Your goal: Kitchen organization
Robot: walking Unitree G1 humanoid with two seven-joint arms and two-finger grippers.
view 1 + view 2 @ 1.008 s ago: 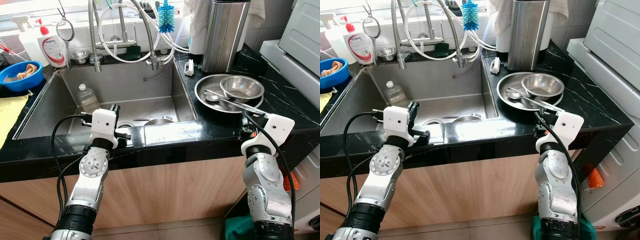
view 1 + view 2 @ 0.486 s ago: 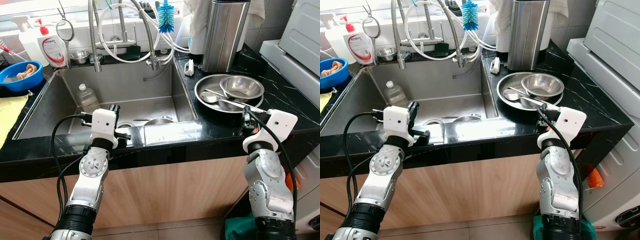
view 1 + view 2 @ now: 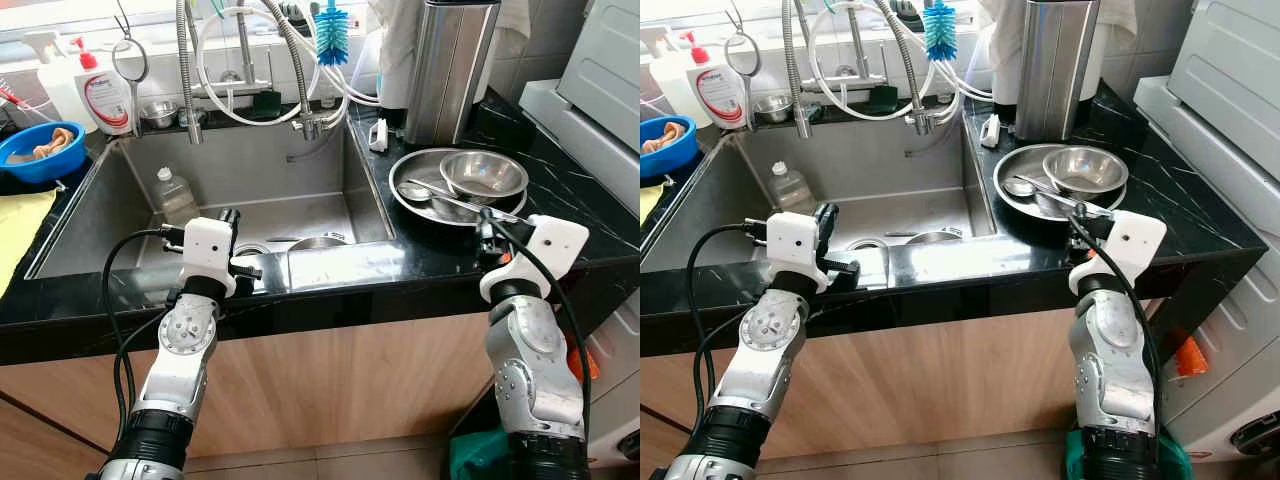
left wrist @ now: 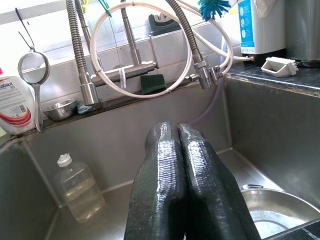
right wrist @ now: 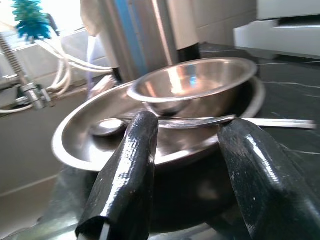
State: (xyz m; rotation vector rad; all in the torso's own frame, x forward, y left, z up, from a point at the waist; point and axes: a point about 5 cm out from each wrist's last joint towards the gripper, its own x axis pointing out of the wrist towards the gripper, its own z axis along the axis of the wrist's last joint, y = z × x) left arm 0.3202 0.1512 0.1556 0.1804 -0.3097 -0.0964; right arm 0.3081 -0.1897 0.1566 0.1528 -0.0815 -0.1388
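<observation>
Black tabletop beside the sink carries a plate with bowl and spoon. Right hand, fingers spread, approaches the spoon's handle; next, probably closing on it. Left hand rests closed.

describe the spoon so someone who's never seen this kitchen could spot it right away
Start at the sink and look to the black counter on its right, where a wide steel plate sits before the right gripper. The spoon lies on that plate beside a small steel bowl; it is long and thin, with a rounded scoop at one end.
</observation>
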